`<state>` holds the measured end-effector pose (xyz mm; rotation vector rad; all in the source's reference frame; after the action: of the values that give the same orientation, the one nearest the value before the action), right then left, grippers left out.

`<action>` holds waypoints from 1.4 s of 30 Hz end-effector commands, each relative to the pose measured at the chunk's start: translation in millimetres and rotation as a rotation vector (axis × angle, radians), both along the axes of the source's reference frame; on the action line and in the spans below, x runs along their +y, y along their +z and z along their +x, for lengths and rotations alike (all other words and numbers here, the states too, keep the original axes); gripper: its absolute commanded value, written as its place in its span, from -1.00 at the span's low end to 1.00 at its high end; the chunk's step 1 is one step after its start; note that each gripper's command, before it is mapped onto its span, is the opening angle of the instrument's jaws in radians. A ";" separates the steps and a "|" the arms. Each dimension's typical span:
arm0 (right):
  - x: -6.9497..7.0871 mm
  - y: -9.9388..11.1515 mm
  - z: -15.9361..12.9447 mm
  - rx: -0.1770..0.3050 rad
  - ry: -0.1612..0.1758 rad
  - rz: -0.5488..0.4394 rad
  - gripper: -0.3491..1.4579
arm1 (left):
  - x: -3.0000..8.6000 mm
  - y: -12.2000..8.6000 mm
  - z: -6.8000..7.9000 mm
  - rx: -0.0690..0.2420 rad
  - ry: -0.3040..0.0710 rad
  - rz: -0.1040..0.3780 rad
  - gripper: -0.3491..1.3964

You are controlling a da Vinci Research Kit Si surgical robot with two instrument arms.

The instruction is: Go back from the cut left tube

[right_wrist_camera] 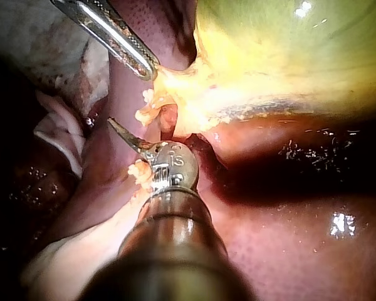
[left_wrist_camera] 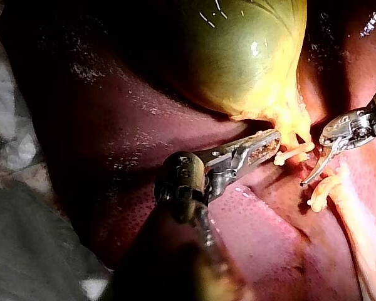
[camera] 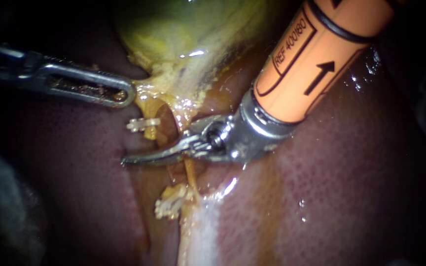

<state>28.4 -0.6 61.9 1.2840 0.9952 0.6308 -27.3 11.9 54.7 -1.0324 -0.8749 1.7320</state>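
the liver [camera: 351, 187] lies under everything and is the biggest thing at risk. the right instrument [camera: 130, 159] points its curved tip across it, so a retreat that dips rather than lifts would, i judge, score that soft surface. above it hangs the gallbladder [camera: 188, 29]. the left instrument [camera: 126, 93] appears to have its jaws pinched on the yellow fringe at the neck, and a knock from the other shaft could tear that fringe or shake the hold loose. the right instrument's jaws lie together and hold nothing. they rest across the gap where the cut left tube [camera: 150, 133] is parted, with one stub just under the upper clip [camera: 144, 124] and the other end by the lower clip [camera: 169, 203]. a thin yellow strand [camera: 191, 175] runs beneath the jaws near their hinge, and a sideways drag could snag it. the smallest hazard is the tip catching a clip and levering it off.

the liver is dark red-brown, finely stippled, wet and yielding, with a pale glistening band below the lower clip. the gallbladder is a smooth, taut green sac that turns ragged, fatty and yellow at the neck. the right instrument has an orange sleeve and a polished steel wrist, and its slim blades taper to a point. the left instrument is grey steel with a long slotted jaw. the tube stub is short, soft and yellow. the strand is limp and thread-like. the clips are tiny, white and ridged.
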 end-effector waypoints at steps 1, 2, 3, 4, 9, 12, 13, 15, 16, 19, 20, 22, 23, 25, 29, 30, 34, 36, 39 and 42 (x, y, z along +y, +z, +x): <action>0.0 0.0 0.0 0.000 0.000 0.000 -1.00 | 0.0 0.0 0.0 -0.002 -0.002 0.000 -1.00; -0.1 -0.1 0.0 0.000 0.000 0.000 -1.00 | 0.0 0.0 0.0 -0.002 -0.002 0.000 -1.00; -0.1 -0.1 0.1 0.000 0.000 0.000 -1.00 | 0.0 0.0 0.0 -0.002 -0.002 0.000 -1.00; -0.1 -0.1 0.2 0.000 0.000 0.000 -1.00 | 0.0 0.0 0.0 -0.002 -0.002 0.000 -1.00; -0.5 -0.2 0.6 0.009 0.040 -0.049 -0.24 | 0.0 0.0 0.0 -0.005 -0.004 -0.001 -1.00; -1.0 -0.4 1.2 0.025 0.045 -0.081 0.51 | 0.0 0.0 0.0 -0.006 -0.001 -0.006 -1.00; -1.1 -0.6 1.4 0.028 0.046 -0.086 0.60 | 0.0 0.0 0.0 -0.006 -0.001 -0.006 -1.00; -1.4 -1.0 1.9 0.033 0.047 -0.097 0.75 | 0.0 0.0 0.0 -0.006 -0.001 -0.006 -1.00; -1.6 -1.2 2.0 0.036 0.047 -0.102 0.79 | 0.0 0.0 0.0 -0.006 -0.001 -0.006 -1.00; -2.0 -1.7 2.4 0.060 0.049 -0.142 0.82 | 0.0 0.0 0.0 -0.006 -0.001 -0.006 -1.00; -2.0 -1.7 2.4 0.069 0.050 -0.158 0.82 | 0.0 0.0 0.0 -0.006 -0.001 -0.006 -1.00; -1.8 -1.8 2.5 0.076 0.062 -0.221 0.82 | 0.0 0.0 0.1 -0.006 -0.001 -0.006 -1.00; -1.7 -1.9 2.5 0.074 0.074 -0.255 0.84 | 0.0 0.0 0.1 -0.006 -0.001 -0.006 -1.00; -1.1 -2.2 2.6 0.047 0.090 -0.341 0.93 | 0.0 0.0 0.1 -0.006 -0.001 -0.006 -1.00; 0.2 -3.2 2.4 -0.031 0.036 -0.521 0.97 | 0.0 0.1 0.2 -0.006 0.000 -0.006 -1.00; 0.4 -3.5 2.2 -0.051 0.003 -0.582 0.97 | 0.0 0.1 0.2 -0.006 0.000 -0.006 -1.00; 0.9 -4.9 1.0 -0.089 -0.053 -0.740 0.97 | 0.0 0.1 0.3 -0.009 0.003 -0.005 -1.00; 1.1 -5.7 0.2 -0.092 -0.066 -0.804 0.97 | 0.0 0.2 0.3 -0.007 0.001 -0.006 -1.00; 1.2 -6.8 -1.5 -0.118 -0.093 -0.861 0.97 | 0.1 0.2 0.4 -0.007 0.002 -0.007 -1.00; 0.7 -7.6 -3.8 -0.162 -0.129 -0.901 0.97 | 0.0 0.2 0.5 -0.008 0.002 -0.007 -1.00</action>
<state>23.9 -0.1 54.2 0.4731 0.8704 0.1265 -26.8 11.9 55.0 -1.0415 -0.8762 1.7326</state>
